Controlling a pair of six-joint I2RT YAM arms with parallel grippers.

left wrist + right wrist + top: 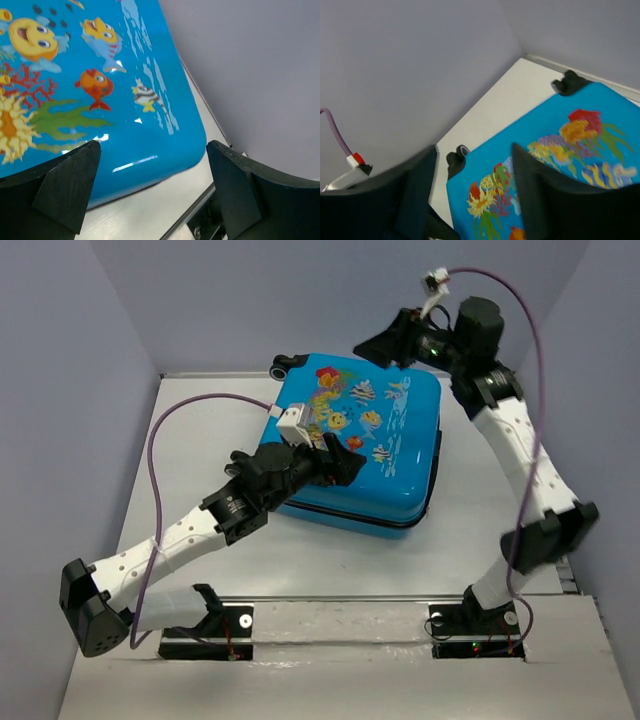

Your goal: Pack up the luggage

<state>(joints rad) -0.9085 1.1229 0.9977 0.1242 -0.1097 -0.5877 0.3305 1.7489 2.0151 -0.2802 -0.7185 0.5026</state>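
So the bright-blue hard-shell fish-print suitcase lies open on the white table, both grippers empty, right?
No: the bright-blue hard-shell suitcase lies closed, printed shell up, as the top external view shows. It is on the white table, and the left gripper and right gripper are empty.

The suitcase [365, 440] at the centre of the overhead frame had a hard plastic shell, smooth and glossy, with white glints near its rounded edge in the left wrist view; the trim [350, 515] along its near side looked matt black; the wheel [287, 366] at its upper left was dull black plastic; the table [200, 440] was white, matt, faintly grained; the fingers [65, 195] of the left gripper [153, 147] were matt black plastic; the cable [151, 455] had a smooth purple sheath.
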